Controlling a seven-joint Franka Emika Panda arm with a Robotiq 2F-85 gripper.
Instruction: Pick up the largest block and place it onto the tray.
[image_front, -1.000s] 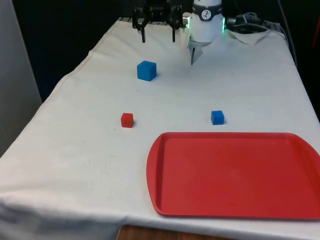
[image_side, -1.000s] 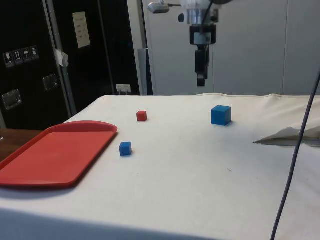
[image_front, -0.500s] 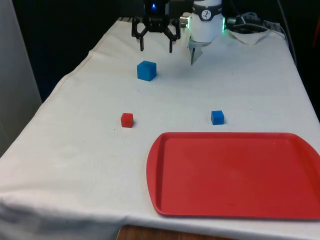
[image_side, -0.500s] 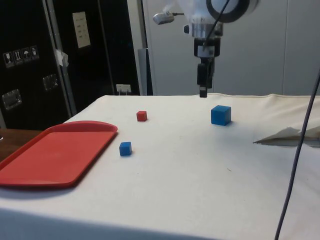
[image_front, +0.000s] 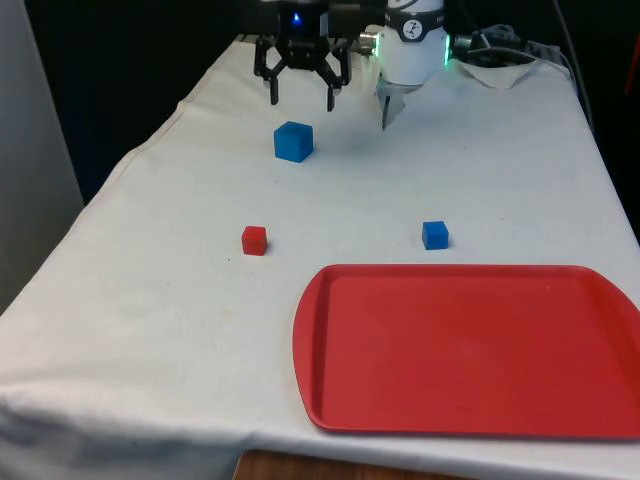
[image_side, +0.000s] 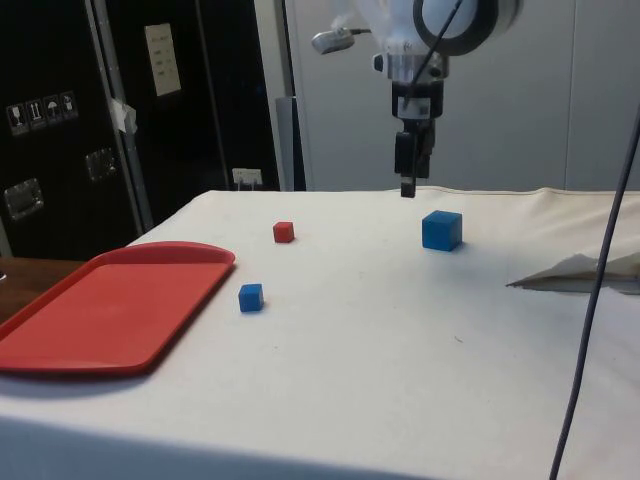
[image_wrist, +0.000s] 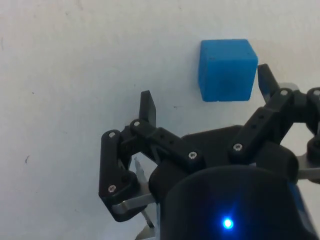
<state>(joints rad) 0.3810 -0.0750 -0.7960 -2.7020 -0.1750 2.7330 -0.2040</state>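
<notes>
Gripper (image_front: 300, 96) hangs above the counter (image_front: 150, 300) with its two fingers spread wide and nothing between them. In the wrist view the gripper (image_wrist: 205, 95) has one finger close beside a side of the big blue block (image_wrist: 227, 70), while the other finger stands well off to the other side, so the block is not yet centred in the gap. In the side view the gripper (image_side: 407, 186) sits higher than the big blue block (image_side: 441, 230) and a little off from straight above it.

The big blue block (image_front: 293, 141) is the largest of the three, so it is the one the task wants. It rests flat on the cloth, just below and near the fingertips, touched by nothing.

Farther out from the gripper, toward the near end of the counter, lie a small red block (image_front: 254, 240) and a small blue block (image_front: 434, 235), well apart from each other. Beyond them is the red tray (image_front: 470, 350), empty, with the small blue block just beside its far rim.

The step in hand looks like the approach: lining up over the big block before the grasp. The next move likely calls for a small sideways shift to bring the block midway between the fingers, then a straight descent until the fingertips flank its sides, then closing. A descent without that correction could land a finger on the block's top or nudge it away.
</notes>
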